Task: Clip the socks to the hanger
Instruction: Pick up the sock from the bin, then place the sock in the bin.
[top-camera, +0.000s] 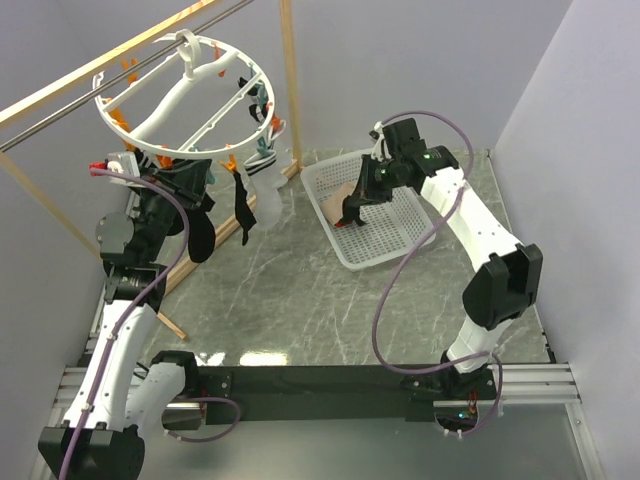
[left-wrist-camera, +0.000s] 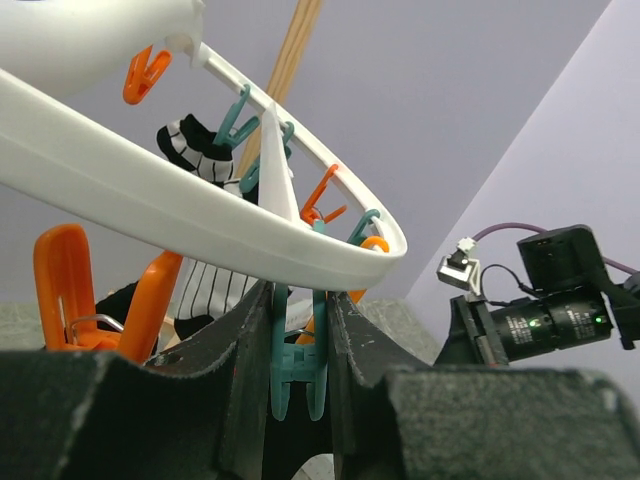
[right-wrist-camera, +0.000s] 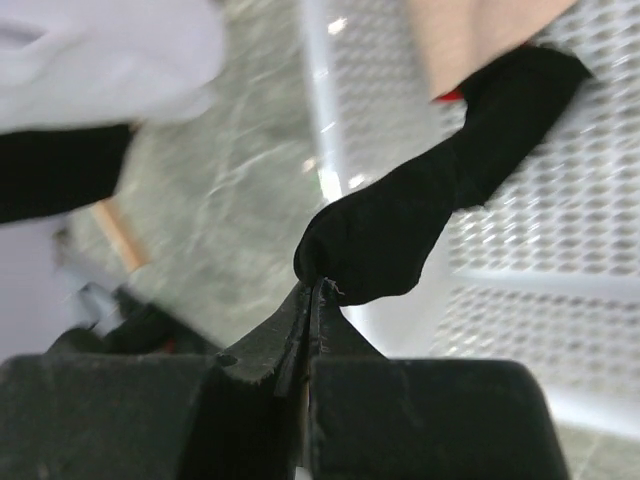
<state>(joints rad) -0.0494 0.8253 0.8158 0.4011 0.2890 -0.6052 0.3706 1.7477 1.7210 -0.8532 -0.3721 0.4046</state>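
Observation:
The hanger (top-camera: 160, 100), a white ring with orange and teal clips, hangs from the rail at the back left. Two black socks (top-camera: 243, 208) (top-camera: 200, 238) dangle from its near rim, and a striped sock (left-wrist-camera: 205, 150) is clipped further round. My left gripper (left-wrist-camera: 298, 330) reaches up under the ring (left-wrist-camera: 150, 215), shut on a teal clip (left-wrist-camera: 298, 365) and squeezing its handles. Over the basket, my right gripper (right-wrist-camera: 312, 290) is shut on the edge of a black sock (right-wrist-camera: 420, 210), which hangs free above the mesh (top-camera: 350, 212).
A white mesh basket (top-camera: 400, 235) sits at the back right with a peach-coloured item (right-wrist-camera: 470, 30) inside. A wooden frame (top-camera: 290, 80) holds the rail. An orange clip (left-wrist-camera: 65, 290) hangs just left of my left fingers.

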